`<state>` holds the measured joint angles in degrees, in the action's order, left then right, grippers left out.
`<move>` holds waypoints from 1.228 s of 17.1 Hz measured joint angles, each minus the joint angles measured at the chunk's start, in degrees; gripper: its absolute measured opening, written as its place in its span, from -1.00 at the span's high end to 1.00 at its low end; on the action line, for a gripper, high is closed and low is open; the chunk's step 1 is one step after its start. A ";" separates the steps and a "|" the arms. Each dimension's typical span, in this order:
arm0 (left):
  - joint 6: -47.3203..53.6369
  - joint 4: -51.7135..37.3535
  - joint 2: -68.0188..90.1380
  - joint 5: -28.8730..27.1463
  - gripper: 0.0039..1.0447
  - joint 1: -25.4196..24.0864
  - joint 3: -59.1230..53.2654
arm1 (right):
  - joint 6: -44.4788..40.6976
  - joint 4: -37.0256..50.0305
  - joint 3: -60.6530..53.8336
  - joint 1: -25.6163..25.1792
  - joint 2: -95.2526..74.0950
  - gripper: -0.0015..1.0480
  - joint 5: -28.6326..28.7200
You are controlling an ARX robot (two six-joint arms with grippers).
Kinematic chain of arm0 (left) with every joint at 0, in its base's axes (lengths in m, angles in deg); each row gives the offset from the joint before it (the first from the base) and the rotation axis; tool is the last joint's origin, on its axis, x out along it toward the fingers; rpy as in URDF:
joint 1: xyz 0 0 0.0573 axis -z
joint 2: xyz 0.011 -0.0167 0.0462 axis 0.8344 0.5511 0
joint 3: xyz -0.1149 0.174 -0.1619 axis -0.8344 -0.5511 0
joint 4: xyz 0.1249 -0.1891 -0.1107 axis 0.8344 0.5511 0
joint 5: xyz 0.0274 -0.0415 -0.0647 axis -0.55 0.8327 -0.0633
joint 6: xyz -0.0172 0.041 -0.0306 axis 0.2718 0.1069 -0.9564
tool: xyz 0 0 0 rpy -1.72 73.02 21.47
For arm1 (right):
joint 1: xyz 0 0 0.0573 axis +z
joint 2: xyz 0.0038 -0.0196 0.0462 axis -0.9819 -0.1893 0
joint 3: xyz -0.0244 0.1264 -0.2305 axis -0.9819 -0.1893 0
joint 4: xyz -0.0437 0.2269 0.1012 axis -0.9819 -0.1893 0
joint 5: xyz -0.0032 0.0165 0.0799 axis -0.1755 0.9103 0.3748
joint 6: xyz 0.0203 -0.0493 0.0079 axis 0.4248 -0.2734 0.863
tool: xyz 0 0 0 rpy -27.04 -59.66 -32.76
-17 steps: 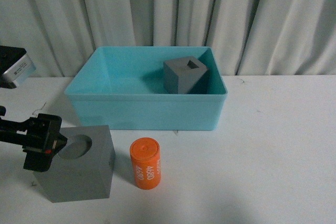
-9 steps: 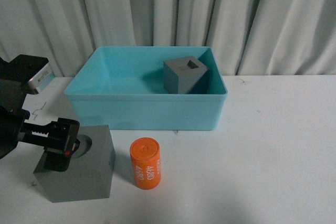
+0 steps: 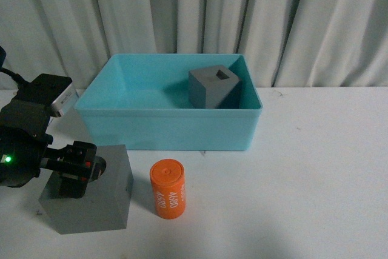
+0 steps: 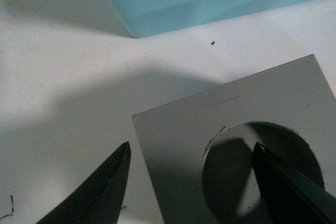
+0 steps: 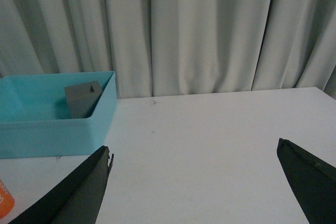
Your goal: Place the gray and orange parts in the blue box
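A gray cube with a round recess (image 3: pixel 103 201) sits on the white table at the front left. My left gripper (image 3: pixel 79 174) is closing on its side wall. In the left wrist view one finger (image 4: pixel 286 184) is over the recess (image 4: pixel 236 177) and the other (image 4: pixel 102 190) is past the cube's edge (image 4: pixel 173 145). The orange cylinder (image 3: pixel 168 187) lies just right of this cube. A second gray cube with a rectangular slot (image 3: pixel 212 87) rests tilted inside the blue box (image 3: pixel 170 128). My right gripper (image 5: pixel 193 146) is open over bare table, outside the front view.
Grey curtains (image 3: pixel 200 10) hang close behind the box. The white table (image 3: pixel 315 168) stretches to the right of the box and cylinder. In the right wrist view the blue box (image 5: pixel 52 129) lies off to one side with the slotted cube (image 5: pixel 83 100) in it.
My left arm has moved down toward the recessed cube, with one finger now above the recess. The cubes, cylinder and box have not moved.
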<state>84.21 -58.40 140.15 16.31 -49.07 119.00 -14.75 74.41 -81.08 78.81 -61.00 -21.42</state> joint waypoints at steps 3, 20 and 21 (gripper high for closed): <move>-0.17 -0.24 0.13 -0.79 0.45 0.39 0.04 | 0.00 0.00 0.00 0.00 0.00 -0.87 0.02; -2.19 9.57 0.09 0.31 0.61 0.76 32.28 | 0.00 0.00 0.00 0.00 0.00 -0.87 0.00; -1.44 9.73 2.60 -1.14 0.61 1.22 34.38 | 0.00 0.00 0.00 0.00 0.00 -0.87 0.00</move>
<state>82.76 -48.67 142.75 15.17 -47.84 153.38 -14.75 74.41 -81.08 78.81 -61.00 -21.42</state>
